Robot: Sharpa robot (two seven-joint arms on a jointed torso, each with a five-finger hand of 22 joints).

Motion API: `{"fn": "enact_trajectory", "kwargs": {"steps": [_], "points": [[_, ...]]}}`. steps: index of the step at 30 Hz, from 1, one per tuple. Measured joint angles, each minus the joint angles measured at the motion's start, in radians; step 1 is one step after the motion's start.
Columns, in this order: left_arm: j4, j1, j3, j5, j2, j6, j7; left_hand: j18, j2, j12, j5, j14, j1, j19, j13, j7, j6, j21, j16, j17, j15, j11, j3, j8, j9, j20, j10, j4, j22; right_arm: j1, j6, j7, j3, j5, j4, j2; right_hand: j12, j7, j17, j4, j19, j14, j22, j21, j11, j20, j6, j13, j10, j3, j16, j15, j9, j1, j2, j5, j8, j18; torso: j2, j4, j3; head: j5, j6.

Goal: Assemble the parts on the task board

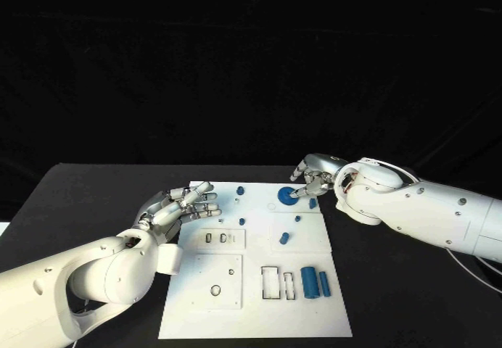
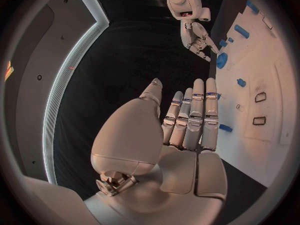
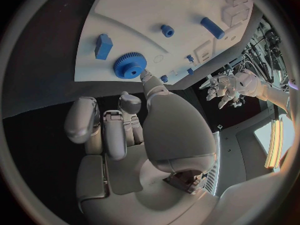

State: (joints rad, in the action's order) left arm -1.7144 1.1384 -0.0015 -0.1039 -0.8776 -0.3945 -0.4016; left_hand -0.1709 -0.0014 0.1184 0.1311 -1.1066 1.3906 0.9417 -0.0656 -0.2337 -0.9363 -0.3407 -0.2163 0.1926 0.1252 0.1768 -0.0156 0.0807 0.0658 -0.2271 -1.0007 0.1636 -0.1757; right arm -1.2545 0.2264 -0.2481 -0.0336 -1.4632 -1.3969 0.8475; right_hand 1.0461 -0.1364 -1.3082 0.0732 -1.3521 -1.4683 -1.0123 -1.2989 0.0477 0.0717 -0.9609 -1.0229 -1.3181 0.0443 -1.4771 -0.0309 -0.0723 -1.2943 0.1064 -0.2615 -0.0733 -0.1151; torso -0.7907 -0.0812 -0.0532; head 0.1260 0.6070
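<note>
**Right hand at the gear, left hand standing off**

The right hand [image 1: 314, 177] hovers at the far right edge of the task board [image 1: 251, 312], its fingers curled in and one fingertip [image 3: 145, 75] reaching toward the blue gear [image 1: 286, 194]. In the right wrist view that tip lies just beside the gear's toothed rim; whether it actually touches, I cannot tell. Nothing is gripped in the hand. The gear lies flat on the board's far end, toward the board's middle from the fingers, so the coming move turns on reaching inward across that small gap. A small blue block [image 3: 104, 46] lies to the right of the gear, apart from it.

The left hand [image 1: 180, 206] rests over the board's left edge, fingers straight and spread, holding nothing. It is well apart from the gear, so the right hand is plainly the nearer one.

Nearer the robot, a blue cylinder [image 1: 310, 281] and a slimmer blue pin [image 1: 326, 284] lie side by side, long axes running along the board's length.
</note>
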Motion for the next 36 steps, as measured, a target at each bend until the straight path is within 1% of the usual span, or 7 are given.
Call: {"fn": "enact_trajectory", "kwargs": {"steps": [8, 16, 19, 26, 28, 31, 36], "points": [[0.0, 0.0, 0.0, 0.001, 0.0, 0.001, 0.001, 0.0, 0.0, 0.0, 0.0, 0.0, 0.0, 0.0, 0.0, 0.0, 0.0, 0.0, 0.0, 0.0, 0.0, 0.0, 0.0, 0.0, 0.0, 0.0, 0.0, 0.0, 0.0, 0.011, -0.013, -0.01, 0.002, -0.018, 0.029, -0.032, 0.054, -0.001, 0.0, 0.0, -0.004, 0.0, -0.014, -0.008, -0.001, 0.004, -0.014, -0.062, -0.008, 0.0, -0.006, 0.0, -0.003, -0.019, -0.019, -0.004, -0.01, 0.0, 0.0, -0.0005, -0.0011, 0.002, 0.005], [0.001, 0.0, 0.0, 0.002, 0.0, 0.002, 0.002, 0.0, 0.0, 0.0, 0.0, 0.0, 0.0, 0.0, 0.0, 0.0, 0.0, 0.0, 0.0, 0.001, 0.0, 0.0, 0.0, 0.0, 0.0, 0.0, 0.0, 0.0, 0.0, 0.017, -0.024, -0.014, 0.002, -0.034, 0.039, -0.049, 0.134, 0.003, 0.0, 0.0, -0.009, 0.0, -0.036, -0.026, -0.004, 0.0, -0.027, -0.148, -0.043, 0.0, -0.024, 0.0, -0.005, -0.025, -0.025, -0.004, -0.022, 0.0, 0.001, -0.0014, -0.0018, 0.002, 0.009], [0.001, 0.0, 0.0, 0.003, 0.0, 0.002, 0.002, 0.0, 0.0, 0.0, 0.0, 0.0, 0.0, 0.0, 0.0, 0.0, 0.0, 0.0, 0.0, 0.001, 0.0, 0.0, 0.0, 0.0, 0.0, 0.0, 0.0, 0.0, 0.0, 0.019, -0.031, -0.019, 0.002, -0.038, 0.045, -0.052, 0.162, 0.003, 0.0, 0.0, -0.018, 0.0, -0.053, -0.034, -0.004, 0.0, -0.028, -0.178, -0.053, 0.0, -0.036, 0.0, -0.005, -0.03, -0.03, -0.022, -0.022, 0.0, 0.001, -0.0014, -0.0017, 0.002, 0.011], [0.002, 0.0, 0.0, 0.005, 0.0, 0.003, 0.002, 0.0, 0.0, 0.0, 0.0, 0.0, 0.0, 0.0, 0.0, 0.0, 0.0, 0.0, 0.0, 0.001, 0.0, 0.0, 0.0, 0.0, 0.0, 0.0, 0.0, 0.0, 0.0, 0.019, -0.041, -0.026, 0.001, -0.04, 0.057, -0.059, 0.17, 0.003, 0.0, 0.003, -0.018, 0.0, -0.059, -0.038, -0.004, 0.0, -0.035, -0.192, -0.054, 0.003, -0.036, 0.0, -0.004, -0.034, -0.034, -0.027, -0.023, 0.0, 0.001, -0.0018, -0.0023, 0.002, 0.012], [0.002, 0.0, 0.0, 0.005, 0.0, 0.003, 0.002, 0.0, 0.0, 0.0, 0.0, 0.0, 0.0, 0.0, 0.0, 0.0, 0.0, 0.0, 0.0, 0.001, 0.0, 0.0, -0.001, 0.0, 0.0, 0.0, 0.0, -0.001, 0.0, 0.019, -0.044, -0.028, 0.0, -0.04, 0.059, -0.061, 0.178, 0.005, 0.0, 0.005, -0.018, 0.0, -0.06, -0.038, -0.004, 0.0, -0.036, -0.198, -0.054, 0.005, -0.036, 0.0, -0.004, -0.035, -0.035, -0.028, -0.028, 0.01, 0.001, -0.0018, -0.0023, 0.001, 0.013], [0.002, 0.0, 0.0, 0.005, 0.0, 0.003, 0.002, 0.0, 0.0, 0.0, 0.0, 0.0, 0.0, 0.0, 0.0, 0.0, 0.0, 0.0, 0.0, 0.001, 0.0, 0.0, -0.003, 0.0, 0.0, 0.0, 0.0, -0.003, 0.0, 0.018, -0.046, -0.029, -0.001, -0.04, 0.061, -0.063, 0.18, 0.004, 0.0, 0.006, -0.018, 0.0, -0.063, -0.038, -0.004, 0.0, -0.043, -0.205, -0.054, 0.006, -0.04, 0.0, -0.006, -0.035, -0.035, -0.028, -0.031, 0.01, 0.001, -0.0018, -0.0022, 0.001, 0.014], [0.002, 0.0, 0.0, 0.006, 0.0, 0.003, 0.002, 0.0, 0.0, 0.0, 0.0, 0.0, 0.0, 0.0, 0.0, 0.0, 0.0, 0.0, 0.0, 0.001, 0.0, 0.0, -0.003, 0.0, 0.0, 0.0, 0.0, -0.003, 0.0, 0.018, -0.049, -0.03, -0.002, -0.043, 0.067, -0.065, 0.185, 0.007, 0.0, 0.002, -0.018, 0.0, -0.067, -0.042, -0.004, 0.0, -0.048, -0.212, -0.054, 0.017, -0.04, 0.0, -0.005, -0.05, -0.05, -0.021, -0.031, 0.01, 0.001, -0.0014, -0.0022, 0.0, 0.015]]}}
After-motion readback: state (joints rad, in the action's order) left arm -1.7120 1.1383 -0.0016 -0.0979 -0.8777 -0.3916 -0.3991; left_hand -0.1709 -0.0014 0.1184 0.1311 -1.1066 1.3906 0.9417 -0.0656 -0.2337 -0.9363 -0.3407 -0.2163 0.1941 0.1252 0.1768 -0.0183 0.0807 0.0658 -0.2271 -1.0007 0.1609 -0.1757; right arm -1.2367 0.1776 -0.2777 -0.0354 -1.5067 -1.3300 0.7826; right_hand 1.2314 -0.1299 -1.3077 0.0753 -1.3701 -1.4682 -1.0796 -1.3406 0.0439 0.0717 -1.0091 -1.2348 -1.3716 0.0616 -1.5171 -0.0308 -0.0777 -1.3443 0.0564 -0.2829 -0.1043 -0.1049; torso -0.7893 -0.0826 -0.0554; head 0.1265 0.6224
